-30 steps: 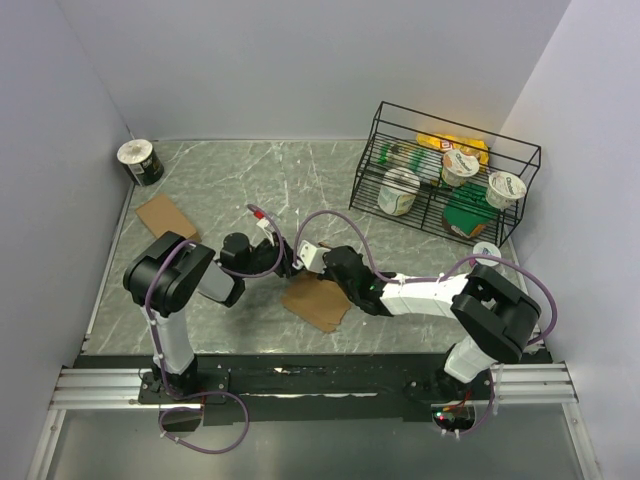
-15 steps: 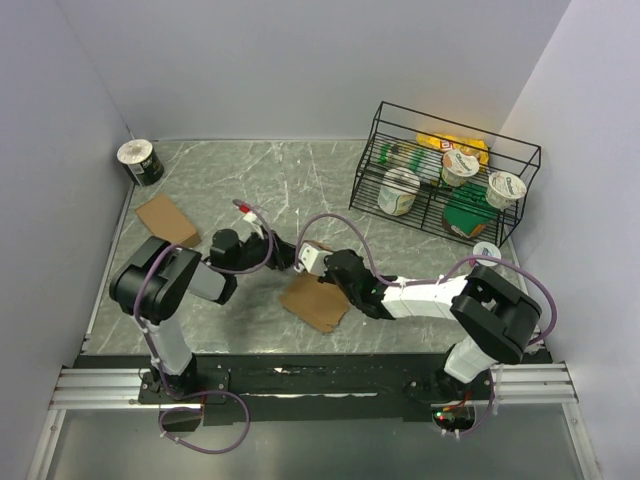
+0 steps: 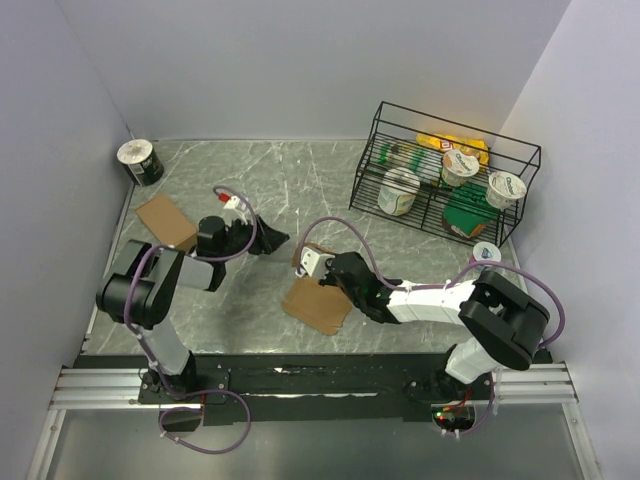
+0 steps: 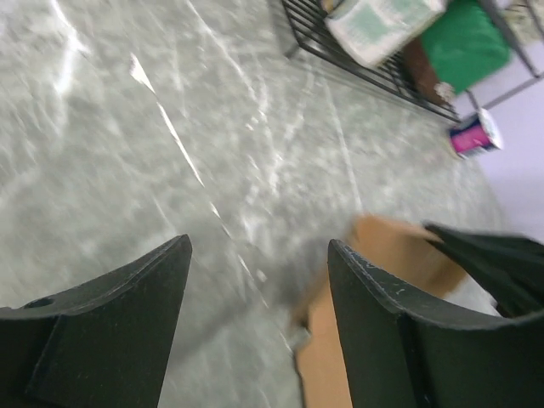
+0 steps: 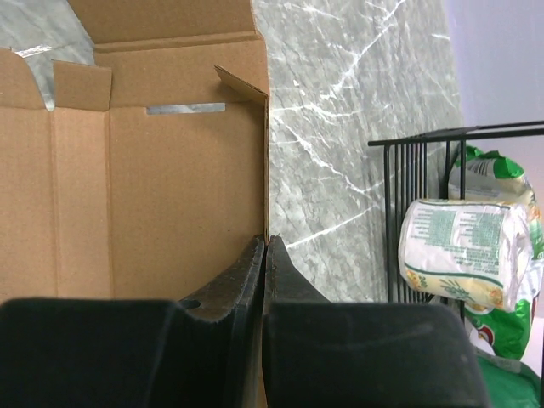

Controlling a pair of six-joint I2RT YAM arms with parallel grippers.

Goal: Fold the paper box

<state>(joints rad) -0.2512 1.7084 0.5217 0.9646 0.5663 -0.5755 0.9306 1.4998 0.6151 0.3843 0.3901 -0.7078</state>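
R fingers clamp box edge; L fingers apart above table.

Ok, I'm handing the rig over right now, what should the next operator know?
Left gripper: open, empty, hovering left of the paper box.
Right gripper: shut on an edge of the box.
Box is near the middle of the table, one side held up, not yet formed. A second cardboard piece lies further left.
Done: one edge gripped.
Left: all the folding.
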